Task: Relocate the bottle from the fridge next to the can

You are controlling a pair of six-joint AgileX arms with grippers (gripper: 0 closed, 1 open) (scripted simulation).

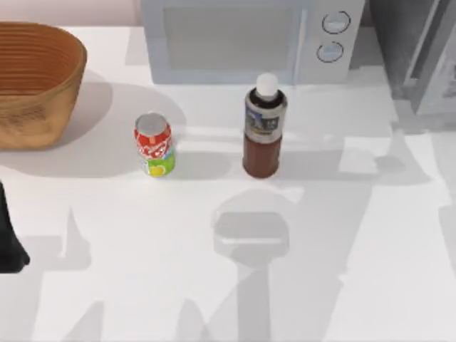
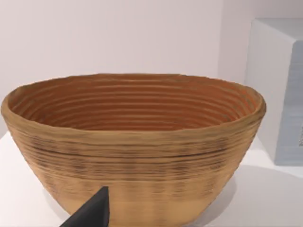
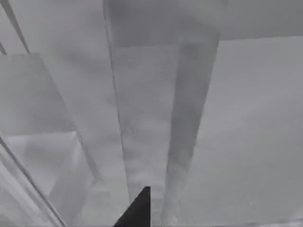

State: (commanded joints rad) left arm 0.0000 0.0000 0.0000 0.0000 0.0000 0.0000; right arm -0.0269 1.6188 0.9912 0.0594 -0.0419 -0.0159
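Observation:
The bottle (image 1: 264, 132), dark reddish-brown with a white cap, stands upright on the white table in front of the microwave. The red and green can (image 1: 154, 145) stands upright to its left, with a gap between them. The grey fridge (image 1: 427, 57) is at the back right corner. My left arm (image 1: 10, 242) rests at the table's left edge, and a dark part of my left gripper (image 2: 92, 213) faces the basket. A dark part of my right gripper (image 3: 137, 210) hangs before grey panels that look like the fridge (image 3: 161, 118). Neither gripper touches the bottle or the can.
A woven brown basket (image 1: 32, 82) (image 2: 132, 142) sits at the back left. The pale microwave (image 1: 242, 39) (image 2: 279, 94) with two round knobs stands at the back centre. The table's front half is open white surface with soft shadows.

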